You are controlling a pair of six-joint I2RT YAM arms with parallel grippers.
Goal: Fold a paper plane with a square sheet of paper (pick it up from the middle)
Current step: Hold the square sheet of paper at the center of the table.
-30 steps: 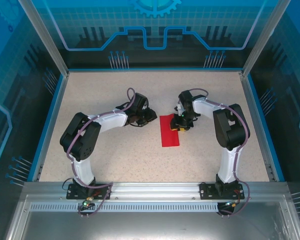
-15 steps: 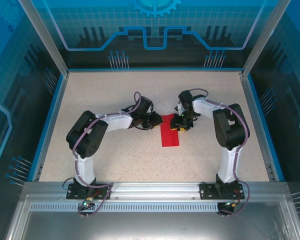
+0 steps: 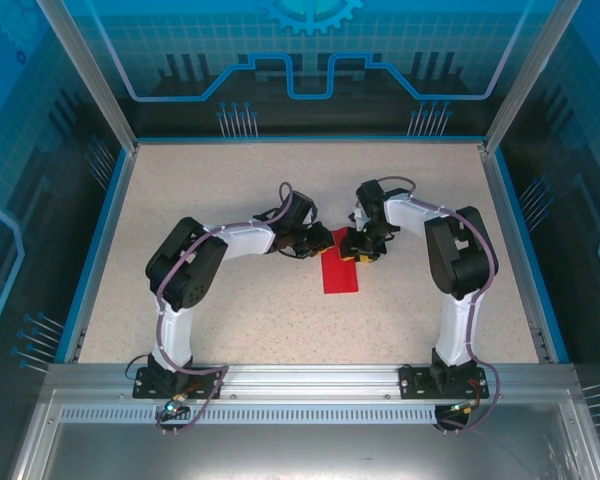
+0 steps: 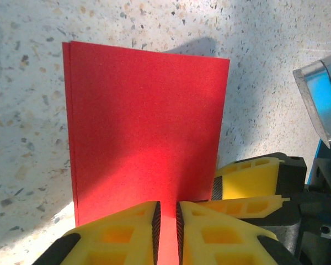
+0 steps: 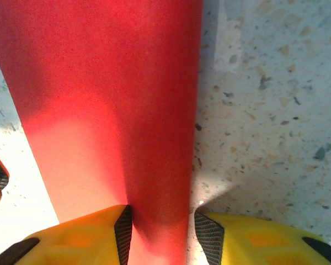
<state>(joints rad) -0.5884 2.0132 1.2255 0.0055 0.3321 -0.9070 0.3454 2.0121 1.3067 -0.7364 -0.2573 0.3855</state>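
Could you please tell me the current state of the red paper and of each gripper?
square sheet of paper: folded double into a narrow rectangle, lying flat on the table.
left gripper: jaws a narrow slit apart, over one end of the sheet, which lies flat beneath.
right gripper: jaws partly open, set over a strip along one long edge of the flat sheet.

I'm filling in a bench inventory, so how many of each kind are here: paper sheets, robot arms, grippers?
Red paper sheet: 1
Robot arms: 2 (left arm, right arm)
Yellow-fingered grippers: 2 (left gripper, right gripper)
Total: 5
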